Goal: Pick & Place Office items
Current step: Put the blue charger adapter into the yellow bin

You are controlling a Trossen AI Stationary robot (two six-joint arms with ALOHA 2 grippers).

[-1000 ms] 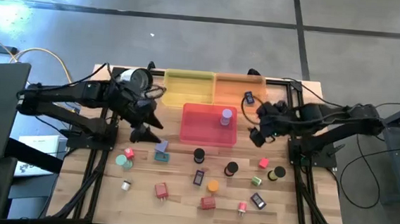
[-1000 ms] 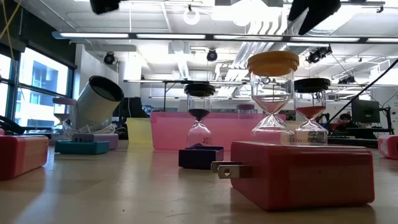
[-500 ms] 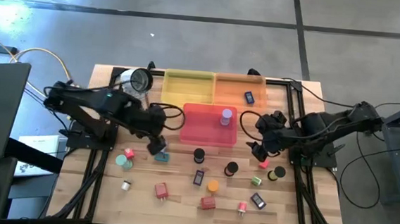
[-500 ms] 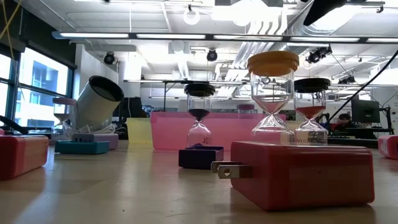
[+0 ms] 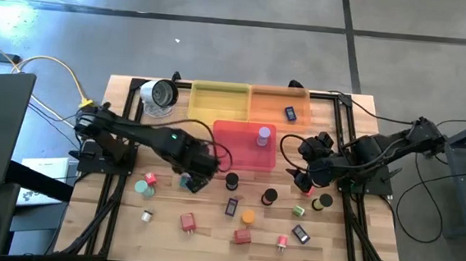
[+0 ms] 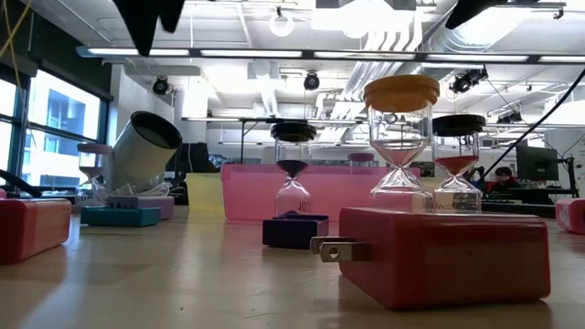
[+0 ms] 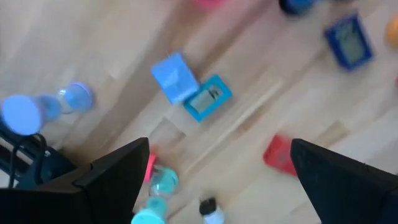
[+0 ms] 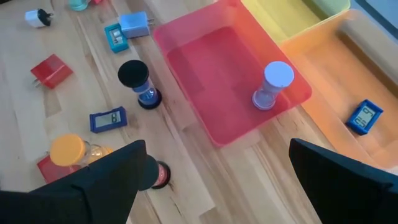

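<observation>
Right now, from above, the left gripper (image 5: 199, 176) is hanging with its fingers wide apart and holding nothing, over the teal piece (image 5: 187, 181). The right gripper (image 5: 302, 178), also spread and holding nothing, is hanging near the pink block (image 5: 307, 190). Most office items are lying loose on the table (image 5: 119, 229); a lilac timer (image 5: 263, 135) is standing in the pink tray (image 5: 227, 151).

Down low, only dark arm bits are showing up top.

The left wrist view is showing the teal piece (image 7: 207, 98) touching a blue block (image 7: 174, 78), so I think the fingers should be going down around only one. It is blurry here.

Lilac plug (image 5: 187, 172) under left gripper (image 5: 199, 177)
</observation>
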